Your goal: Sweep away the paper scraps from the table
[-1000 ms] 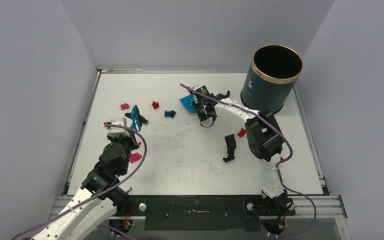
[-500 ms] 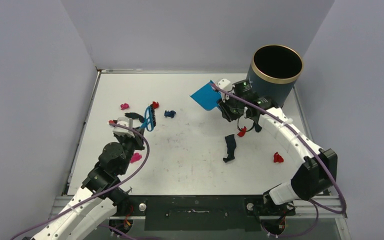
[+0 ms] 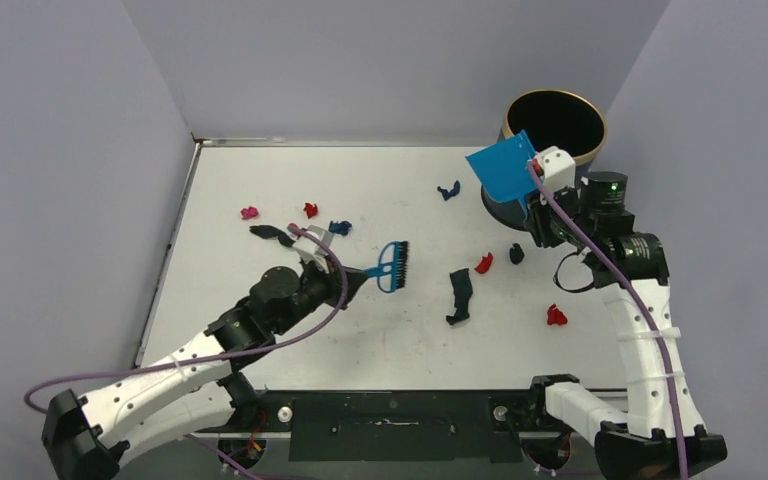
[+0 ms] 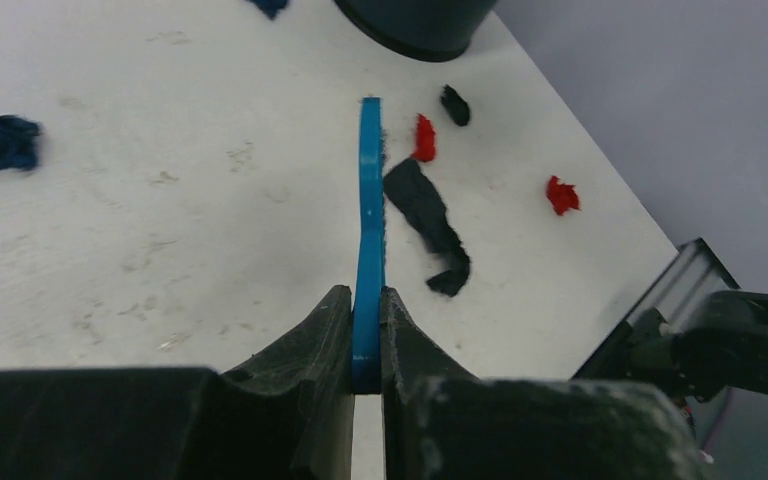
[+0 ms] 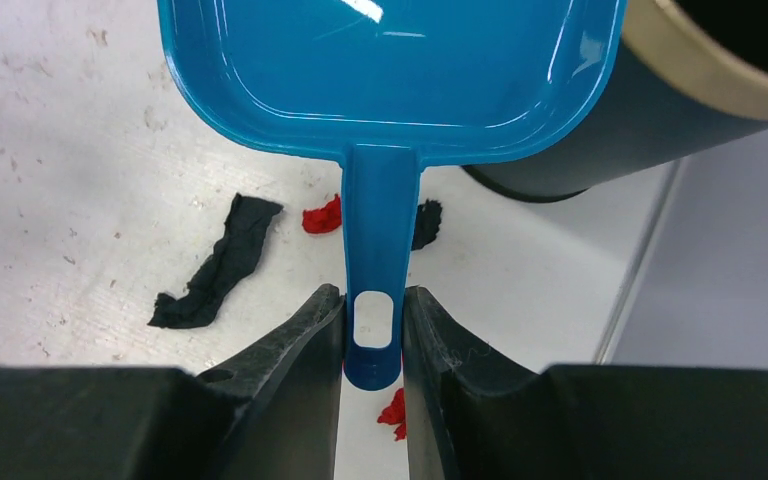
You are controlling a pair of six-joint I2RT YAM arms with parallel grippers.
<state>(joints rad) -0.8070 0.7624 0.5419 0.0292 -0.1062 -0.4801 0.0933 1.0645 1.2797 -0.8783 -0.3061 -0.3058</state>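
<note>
My left gripper (image 3: 356,274) is shut on the small blue brush (image 3: 393,265), held over the middle of the table (image 3: 400,340); in the left wrist view the brush (image 4: 368,200) stands edge-on between the pads. My right gripper (image 3: 538,203) is shut on the blue dustpan (image 3: 505,168), held high at the bin's left rim; its handle (image 5: 373,335) sits between the jaws. Paper scraps lie around: magenta (image 3: 249,212), red (image 3: 310,209), dark blue (image 3: 339,227), black (image 3: 270,233), dark blue (image 3: 448,190), red (image 3: 483,263), black (image 3: 516,254), a long black strip (image 3: 459,293), red (image 3: 556,316).
The dark bin with a gold rim (image 3: 560,110) stands at the table's far right corner, right behind the dustpan; it also shows in the right wrist view (image 5: 660,110). Grey walls enclose the table on three sides. A metal rail (image 3: 390,410) runs along the near edge.
My left arm has swung the brush right, from the far left scraps to the table's middle. My right arm has lifted the dustpan right to the bin's rim.
</note>
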